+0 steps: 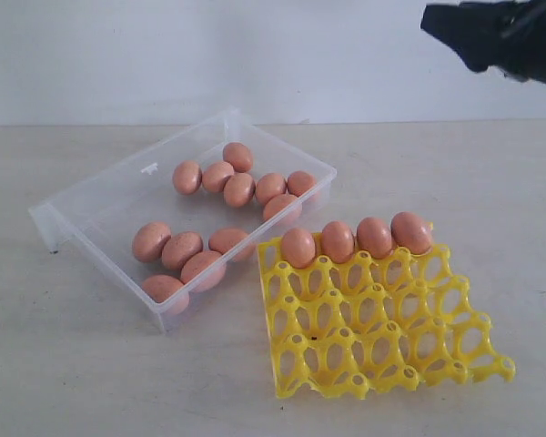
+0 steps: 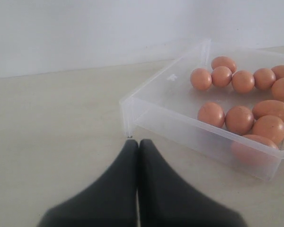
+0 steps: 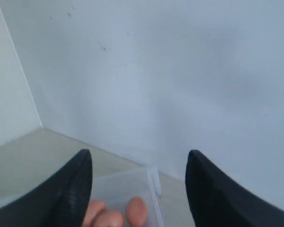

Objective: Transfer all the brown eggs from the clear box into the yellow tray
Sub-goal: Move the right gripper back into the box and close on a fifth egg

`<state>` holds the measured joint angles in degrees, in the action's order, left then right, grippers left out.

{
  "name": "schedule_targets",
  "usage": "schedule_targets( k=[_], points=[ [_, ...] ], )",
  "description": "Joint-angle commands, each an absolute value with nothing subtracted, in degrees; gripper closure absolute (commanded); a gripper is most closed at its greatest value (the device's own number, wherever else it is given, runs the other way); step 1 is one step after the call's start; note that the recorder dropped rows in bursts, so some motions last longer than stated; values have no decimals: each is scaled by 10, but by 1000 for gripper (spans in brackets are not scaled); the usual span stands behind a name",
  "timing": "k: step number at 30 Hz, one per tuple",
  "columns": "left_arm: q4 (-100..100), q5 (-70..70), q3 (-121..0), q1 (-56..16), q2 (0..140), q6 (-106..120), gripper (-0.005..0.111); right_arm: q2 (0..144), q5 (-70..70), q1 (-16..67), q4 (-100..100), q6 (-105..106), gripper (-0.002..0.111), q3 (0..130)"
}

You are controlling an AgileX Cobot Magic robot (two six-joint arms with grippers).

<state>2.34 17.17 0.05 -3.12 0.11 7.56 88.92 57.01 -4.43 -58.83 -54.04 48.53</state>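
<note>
Exterior view: 12 matte orange-brown eggs (image 1: 239, 189) lie in the clear shallow plastic box (image 1: 100, 205); 4 occupy the yellow lattice plastic tray (image 1: 375, 317), far row. Black right gripper (image 1: 478, 36) hangs high, jaws apart, empty; black left gripper (image 2: 135, 142), jaws together. Hazard: boxed eggs touch, so a descending finger may knock a neighbour.

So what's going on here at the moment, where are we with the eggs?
Four brown eggs sit in the far row of the yellow tray, and twelve more lie in the clear box, yet to be moved. The right gripper is open and empty, raised high above the table. The left gripper is shut and holds nothing, low beside a corner of the box.
</note>
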Motion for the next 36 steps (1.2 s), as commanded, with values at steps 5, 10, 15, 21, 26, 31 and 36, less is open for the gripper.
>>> schedule_targets(
  k=[5, 10, 15, 21, 26, 31, 36],
  points=[
    [20, 172, 0, -29, 0, 76, 111, 754, 456, 129, -595, -532, 84, 535],
    [20, 172, 0, -29, 0, 76, 111, 755, 269, 311, -609, -437, 108, 621],
    [20, 172, 0, -29, 0, 76, 111, 831, -68, 460, -609, -320, 108, 723],
    [20, 173, 0, -29, 0, 76, 111, 1085, -700, 438, -196, -55, 108, 990],
    [20, 173, 0, -29, 0, 76, 111, 1179, -671, 439, 132, 49, 108, 1168],
    [20, 173, 0, -29, 0, 76, 111, 1299, -700, 439, 65, 51, 108, 1253],
    [20, 173, 0, -29, 0, 76, 111, 1319, -700, 439, 35, 117, 95, 1253]
  ],
)
